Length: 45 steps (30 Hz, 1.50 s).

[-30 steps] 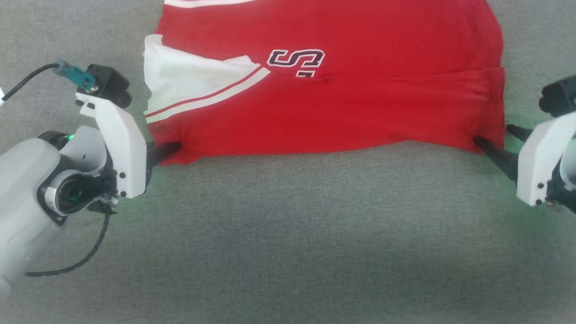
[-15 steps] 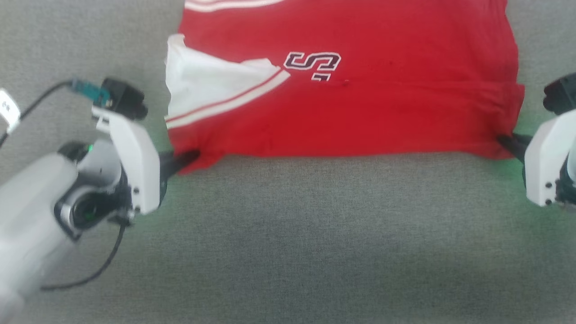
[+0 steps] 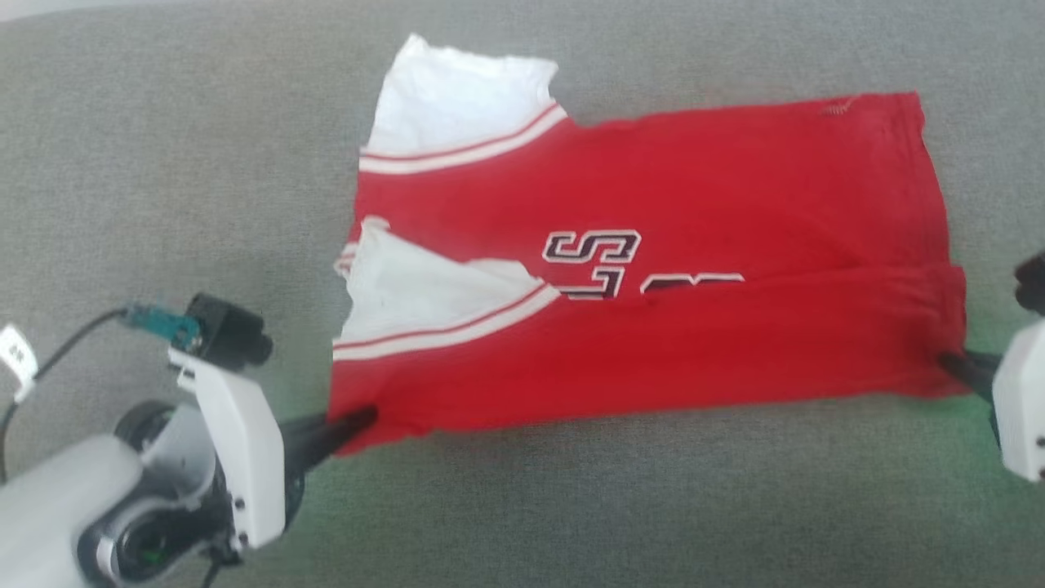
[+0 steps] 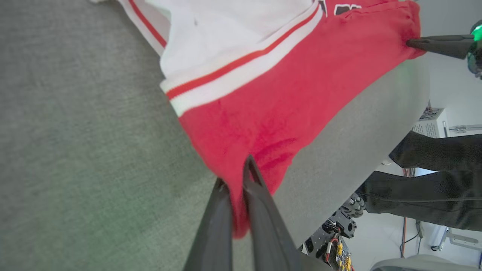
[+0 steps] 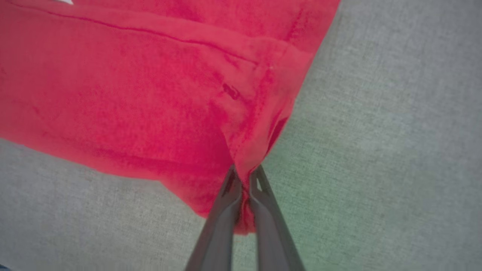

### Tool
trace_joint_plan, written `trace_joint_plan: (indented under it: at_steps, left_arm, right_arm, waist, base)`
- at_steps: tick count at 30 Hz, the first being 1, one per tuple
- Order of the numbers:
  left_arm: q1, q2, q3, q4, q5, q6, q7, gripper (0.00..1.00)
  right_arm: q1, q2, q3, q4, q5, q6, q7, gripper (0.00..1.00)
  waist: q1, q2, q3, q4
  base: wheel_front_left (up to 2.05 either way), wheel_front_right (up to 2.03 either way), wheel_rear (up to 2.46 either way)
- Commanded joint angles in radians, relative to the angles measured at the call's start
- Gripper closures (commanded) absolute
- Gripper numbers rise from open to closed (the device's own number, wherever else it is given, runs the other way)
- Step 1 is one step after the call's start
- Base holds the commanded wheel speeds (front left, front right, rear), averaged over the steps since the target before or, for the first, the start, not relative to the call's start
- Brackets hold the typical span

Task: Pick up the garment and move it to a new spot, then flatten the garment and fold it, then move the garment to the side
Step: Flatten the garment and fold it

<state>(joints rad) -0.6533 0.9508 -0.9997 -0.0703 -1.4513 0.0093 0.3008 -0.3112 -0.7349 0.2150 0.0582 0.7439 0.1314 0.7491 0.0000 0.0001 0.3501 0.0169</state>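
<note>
Garment (image 3: pixel 653 343), a red jersey with white-striped trim, lies partly folded on the grey cloth-covered bench (image 3: pixel 571 506); the left hand (image 3: pixel 363 420) and right hand (image 3: pixel 947 359) are each pinched closed on a near corner. Judging from this, folding is the step in hand; draw both corners apart and low with equal tension, so the cloth slides without bunching. Past the bench edge the left wrist view shows wiring (image 4: pixel 333 246) and pale floor (image 4: pixel 380 229).
</note>
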Motion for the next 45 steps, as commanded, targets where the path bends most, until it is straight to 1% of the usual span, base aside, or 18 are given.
trace_joint_plan:
  at_steps: [1, 6, 7, 8, 9, 10, 11, 14, 15, 20, 22, 25, 30, 34, 37, 39, 41, 45]
  left_arm:
    - [0.031, 0.015, 0.001, -0.035, -0.016, 0.016, -0.019, 1.0]
    - [0.078, 0.033, 0.003, -0.081, -0.019, 0.045, -0.059, 1.0]
    - [0.083, 0.032, 0.006, -0.082, -0.021, 0.049, -0.069, 1.0]
    - [0.086, 0.031, 0.012, -0.082, -0.023, 0.052, -0.081, 0.68]
    - [0.092, 0.028, 0.015, -0.083, -0.027, 0.051, -0.089, 0.54]
    - [0.099, 0.027, 0.018, -0.083, -0.032, 0.047, -0.097, 0.16]
    - [0.102, 0.03, 0.024, -0.081, -0.034, 0.047, -0.109, 0.0]
    - [0.102, 0.041, 0.049, -0.07, -0.037, 0.054, -0.15, 0.0]
    - [0.102, 0.041, 0.049, -0.07, -0.037, 0.054, -0.15, 0.0]
    - [0.101, 0.05, 0.107, -0.032, -0.021, 0.056, -0.263, 0.0]
    - [0.086, 0.037, 0.129, -0.001, 0.001, 0.064, -0.315, 0.0]
    - [0.045, 0.01, 0.169, 0.069, 0.021, 0.06, -0.385, 0.0]
    - [-0.095, -0.045, 0.206, 0.232, 0.1, 0.061, -0.43, 0.0]
    - [-0.263, -0.074, 0.184, 0.366, 0.191, 0.049, -0.356, 0.0]
    - [-0.403, -0.105, 0.18, 0.475, 0.224, 0.034, -0.286, 0.0]
    - [-0.476, -0.13, 0.168, 0.55, 0.24, 0.033, -0.226, 0.0]
    - [-0.538, -0.157, 0.156, 0.617, 0.227, 0.024, -0.14, 0.0]
    - [-0.645, -0.173, 0.116, 0.739, 0.205, 0.002, 0.083, 0.0]
  right_arm:
    - [0.042, -0.006, -0.021, -0.024, 0.002, -0.002, 0.004, 1.0]
    - [0.097, 0.017, -0.072, -0.068, -0.015, -0.002, -0.013, 1.0]
    - [0.102, 0.024, -0.082, -0.073, -0.024, -0.002, -0.022, 0.76]
    - [0.103, 0.032, -0.089, -0.077, -0.031, -0.002, -0.035, 0.26]
    - [0.107, 0.041, -0.099, -0.081, -0.036, -0.002, -0.05, 0.0]
    - [0.111, 0.049, -0.112, -0.086, -0.047, -0.002, -0.068, 0.0]
    - [0.113, 0.054, -0.122, -0.094, -0.06, -0.002, -0.088, 0.0]
    - [0.119, 0.075, -0.146, -0.12, -0.09, -0.001, -0.153, 0.0]
    - [0.119, 0.075, -0.146, -0.12, -0.09, -0.001, -0.153, 0.0]
    - [0.096, 0.124, -0.138, -0.163, -0.151, -0.001, -0.286, 0.0]
    - [0.077, 0.15, -0.125, -0.172, -0.174, -0.001, -0.351, 0.0]
    - [0.042, 0.199, -0.105, -0.174, -0.209, -0.001, -0.463, 0.0]
    - [-0.018, 0.283, -0.096, -0.163, -0.266, -0.001, -0.636, 0.0]
    - [-0.059, 0.351, -0.106, -0.155, -0.305, -0.001, -0.743, 0.0]
    - [-0.082, 0.395, -0.117, -0.152, -0.326, -0.001, -0.805, 0.0]
    - [-0.089, 0.417, -0.12, -0.148, -0.336, -0.001, -0.837, 0.0]
    - [-0.093, 0.437, -0.125, -0.142, -0.341, -0.001, -0.862, 0.0]
    - [-0.088, 0.46, -0.133, -0.129, -0.34, -0.001, -0.885, 0.0]
  waist:
    - [0.0, -0.0001, 0.0, 0.001]
    - [0.0, -0.0001, -0.006, -0.008]
    - [0.0, -0.0001, -0.007, -0.01]
    - [0.0, -0.0001, -0.008, -0.012]
    - [0.0, -0.0001, -0.01, -0.013]
    - [0.0, -0.0001, -0.012, -0.014]
    - [0.0, -0.0001, -0.013, -0.015]
    - [0.0, -0.0001, -0.014, -0.022]
    - [0.0, -0.0001, -0.014, -0.022]
    - [0.0, -0.0001, -0.012, -0.048]
    - [0.0, -0.0001, -0.009, -0.061]
    - [0.0, -0.0001, 0.005, -0.087]
    - [0.0, -0.0001, 0.046, -0.138]
    - [0.0, -0.0001, 0.102, -0.187]
    - [0.0, -0.0001, 0.143, -0.225]
    - [0.0, -0.0001, 0.163, -0.249]
    - [0.0, -0.0001, 0.178, -0.269]
    - [0.0, -0.0001, 0.2, -0.3]
  base:
    - [0.0, 0.0, 0.0]
    - [0.0, 0.0, 0.0]
    - [0.0, 0.0, 0.0]
    - [0.0, 0.0, 0.0]
    - [0.0, 0.0, 0.0]
    - [0.0, 0.0, 0.0]
    - [0.0, 0.0, 0.0]
    - [0.0, 0.0, 0.0]
    - [0.0, 0.0, 0.0]
    - [0.0, 0.0, 0.0]
    - [0.0, 0.0, 0.0]
    - [0.0, 0.0, 0.0]
    - [0.0, 0.0, 0.0]
    - [0.0, 0.0, 0.0]
    - [0.0, 0.0, 0.0]
    - [0.0, 0.0, 0.0]
    - [0.0, 0.0, 0.0]
    - [0.0, 0.0, 0.0]
